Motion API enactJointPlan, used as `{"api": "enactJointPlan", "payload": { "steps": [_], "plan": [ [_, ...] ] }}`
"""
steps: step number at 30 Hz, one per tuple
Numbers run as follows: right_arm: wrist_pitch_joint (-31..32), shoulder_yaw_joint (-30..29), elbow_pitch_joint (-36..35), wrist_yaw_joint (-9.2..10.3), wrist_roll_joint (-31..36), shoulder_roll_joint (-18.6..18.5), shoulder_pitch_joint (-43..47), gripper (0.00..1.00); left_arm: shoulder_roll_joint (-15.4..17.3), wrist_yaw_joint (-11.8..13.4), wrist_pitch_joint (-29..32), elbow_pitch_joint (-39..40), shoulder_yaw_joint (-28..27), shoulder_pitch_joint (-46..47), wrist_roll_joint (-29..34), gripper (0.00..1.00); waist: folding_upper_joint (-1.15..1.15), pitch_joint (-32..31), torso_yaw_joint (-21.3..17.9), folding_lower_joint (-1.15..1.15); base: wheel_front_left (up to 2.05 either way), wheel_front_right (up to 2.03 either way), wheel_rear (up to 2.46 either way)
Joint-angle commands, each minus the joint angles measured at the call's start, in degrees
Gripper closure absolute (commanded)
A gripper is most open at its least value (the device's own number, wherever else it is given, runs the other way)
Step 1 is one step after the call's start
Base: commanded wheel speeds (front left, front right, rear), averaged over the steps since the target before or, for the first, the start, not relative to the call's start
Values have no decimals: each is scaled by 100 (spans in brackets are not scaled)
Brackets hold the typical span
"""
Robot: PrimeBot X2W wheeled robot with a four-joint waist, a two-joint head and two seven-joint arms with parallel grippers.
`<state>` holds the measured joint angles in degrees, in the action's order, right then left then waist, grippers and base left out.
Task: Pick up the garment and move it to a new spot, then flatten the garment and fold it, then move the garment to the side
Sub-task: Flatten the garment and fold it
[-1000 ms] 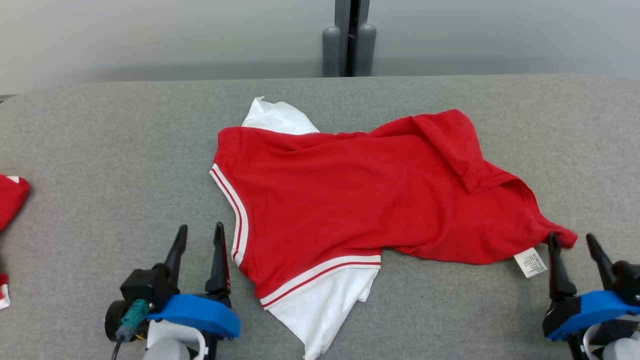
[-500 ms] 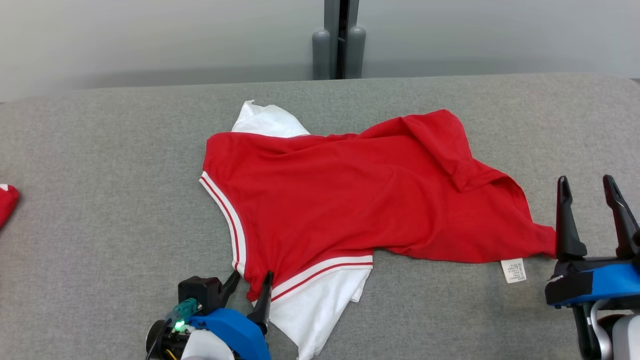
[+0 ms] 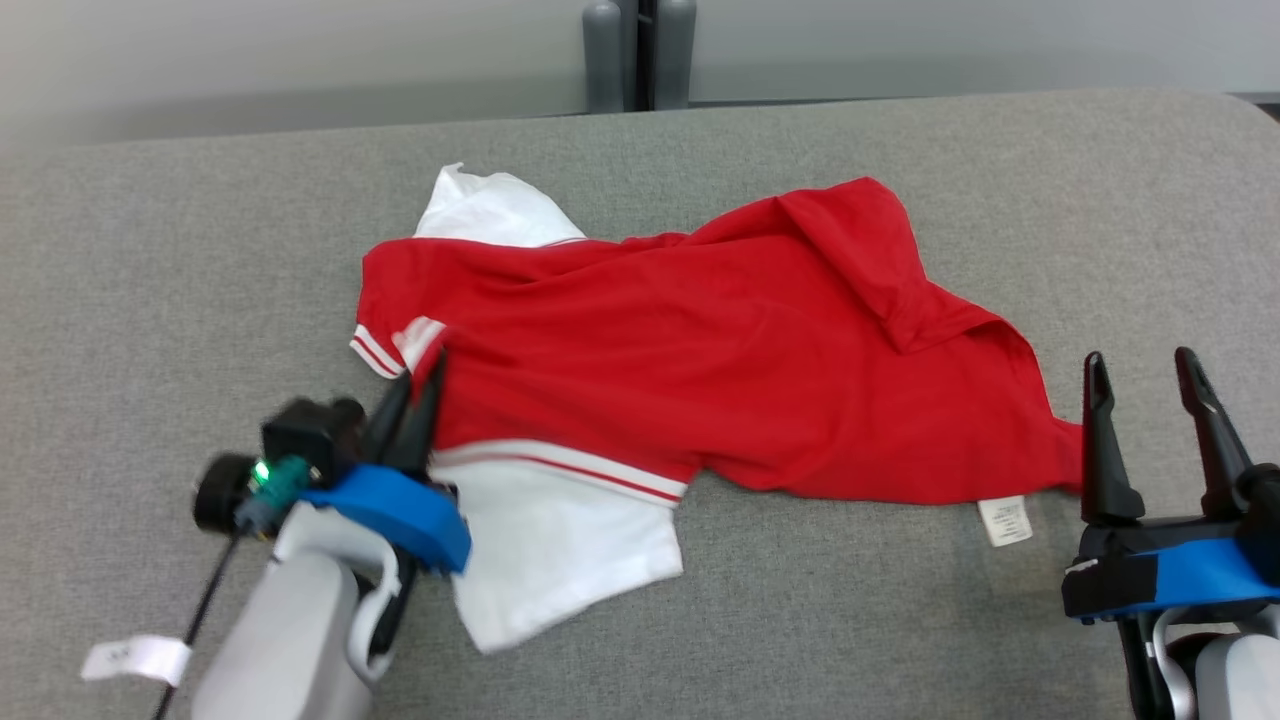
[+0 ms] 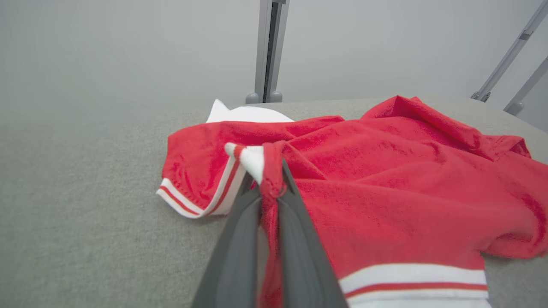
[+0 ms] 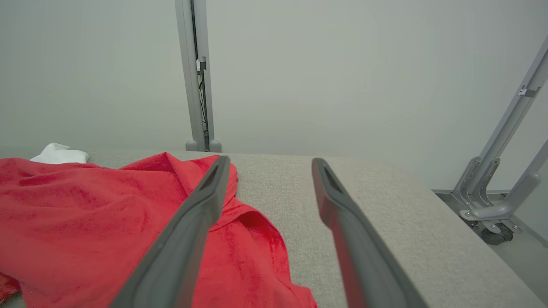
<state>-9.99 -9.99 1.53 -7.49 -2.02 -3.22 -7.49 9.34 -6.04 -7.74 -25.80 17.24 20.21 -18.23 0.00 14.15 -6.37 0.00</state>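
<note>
Table (image 3: 180, 260) of grey fabric has bare room left of the red-and-white shirt (image 3: 720, 380), in front of it and along the far edge. The shirt lies crumpled mid-table. Versus half a second back, the left gripper (image 3: 420, 375) has gone from the near striped corner up the left side. The striped hem (image 4: 201, 201) is now lifted and folded over; the camera has shifted too. Its fingers pinch tight on that hem. Right gripper (image 3: 1138, 358) is spread wide, holding nothing, just beside the shirt's right tip.
</note>
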Motion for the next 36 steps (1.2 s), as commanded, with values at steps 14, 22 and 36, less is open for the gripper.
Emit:
{"api": "enactJointPlan", "payload": {
  "steps": [14, 22, 36],
  "plan": [
    [-486, 247, 788, -1, 34, 34, -109, 0, 205, -48, -522, -987, -211, 984, -112, 0, 0, 35, -137, 0, 0, 0, 0],
    [-529, 270, 1011, -1, 138, 34, -38, 0, -75, -81, -746, -493, -291, 322, -216, 0, 0, -321, 116, 0, 0, 0, 0],
    [-529, 580, 1385, -1, -232, 32, 371, 0, -574, -32, -752, 296, -427, -1299, -190, 0, 0, -1046, 557, 0, 0, 0, 0]
  ]
}}
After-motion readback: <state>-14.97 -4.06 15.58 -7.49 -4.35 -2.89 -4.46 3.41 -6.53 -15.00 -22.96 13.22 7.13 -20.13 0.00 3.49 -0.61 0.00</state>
